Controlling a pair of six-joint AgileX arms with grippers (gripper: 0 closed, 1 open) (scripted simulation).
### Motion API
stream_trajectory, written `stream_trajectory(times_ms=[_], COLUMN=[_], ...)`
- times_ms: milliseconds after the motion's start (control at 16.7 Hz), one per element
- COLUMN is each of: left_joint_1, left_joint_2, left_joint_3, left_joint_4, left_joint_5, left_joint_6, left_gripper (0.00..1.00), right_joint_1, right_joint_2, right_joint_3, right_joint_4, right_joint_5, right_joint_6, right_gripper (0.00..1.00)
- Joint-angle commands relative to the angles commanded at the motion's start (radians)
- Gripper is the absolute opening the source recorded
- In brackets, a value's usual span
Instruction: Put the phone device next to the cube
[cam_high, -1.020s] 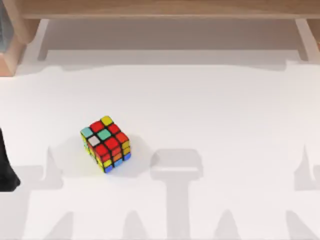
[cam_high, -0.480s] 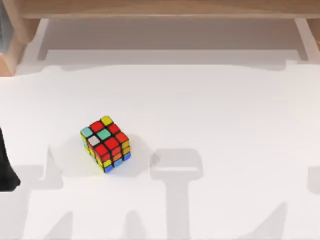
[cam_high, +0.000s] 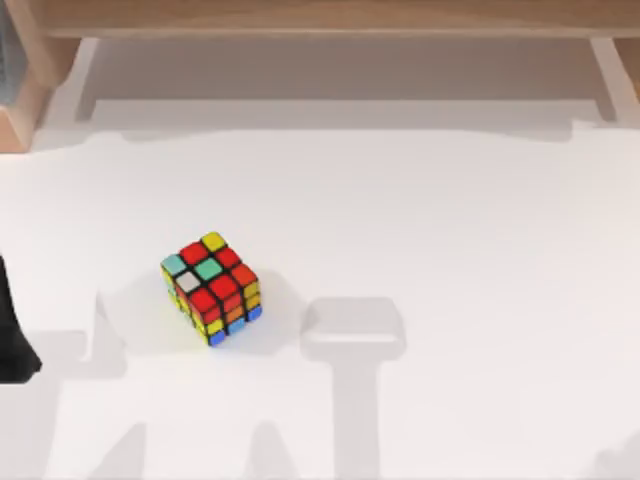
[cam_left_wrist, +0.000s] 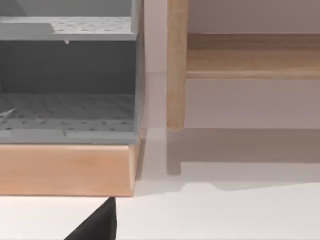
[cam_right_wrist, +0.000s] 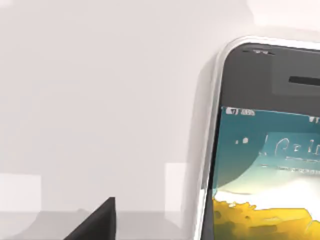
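- Top view: puzzle cube (cam_high: 211, 287) sits on the white table (cam_high: 450, 230), around 8 o'clock from table centre, rotated so a corner points to 6 o'clock. Top face shows red, yellow, teal and white stickers; side faces show orange, yellow, blue.
- Top view: a dark piece of the left arm (cam_high: 12, 340) pokes in at the 9 o'clock edge, well apart from the cube. Cannot tell how its fingers stand.
- Top view: wooden shelf frame (cam_high: 320, 18) runs along the 12 o'clock edge, wooden post at the 10 o'clock corner.
- Left wrist view: grey perforated bin (cam_left_wrist: 67, 85) with a wooden base (cam_left_wrist: 67, 170) and a wooden upright (cam_left_wrist: 176, 65) beside it; one dark fingertip (cam_left_wrist: 97, 225) at the frame edge. Cube not seen here.
- Right wrist view: phone device (cam_right_wrist: 265, 145) lies flat on the white surface, screen up, silver rim, earpiece slot, lit teal-and-yellow wallpaper. One dark fingertip (cam_right_wrist: 97, 222) near the phone, apart from it; cannot tell the right gripper's opening.
- Phone's position relative to the cube cannot be told.
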Motion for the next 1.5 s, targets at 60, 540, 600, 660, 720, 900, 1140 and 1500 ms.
stream_trajectory(times_ms=[60, 540, 600, 660, 720, 900, 1140, 1500], left_joint_1=[0.0, 0.0, 0.0, 0.0, 0.0, 0.0, 0.0, 0.0], left_joint_2=[0.0, 0.0, 0.0, 0.0, 0.0, 0.0, 0.0, 0.0], left_joint_3=[0.0, 0.0, 0.0, 0.0, 0.0, 0.0, 0.0, 0.0], left_joint_4=[0.0, 0.0, 0.0, 0.0, 0.0, 0.0, 0.0, 0.0], left_joint_5=[0.0, 0.0, 0.0, 0.0, 0.0, 0.0, 0.0, 0.0], left_joint_6=[0.0, 0.0, 0.0, 0.0, 0.0, 0.0, 0.0, 0.0], left_gripper=[1.0, 1.0, 1.0, 1.0, 1.0, 1.0, 1.0, 1.0], right_joint_1=[-0.019, -0.067, -0.063, -0.063, -0.064, -0.064, -0.063, -0.063], right_joint_2=[0.053, 0.192, 0.189, 0.191, 0.199, 0.249, 0.31, 0.312], right_joint_3=[0.025, 0.09, 0.086, 0.084, 0.076, 0.034, -0.018, -0.019], right_joint_4=[-0.04, -0.142, -0.139, -0.136, -0.122, -0.024, 0.085, 0.087], right_joint_5=[0.0, -0.001, -0.001, -0.001, -0.001, -0.001, -0.001, -0.002], right_joint_6=[0.008, 0.029, 0.028, 0.029, 0.031, 0.033, 0.035, 0.035], right_gripper=[1.0, 1.0, 1.0, 1.0, 1.0, 1.0, 1.0, 0.85])
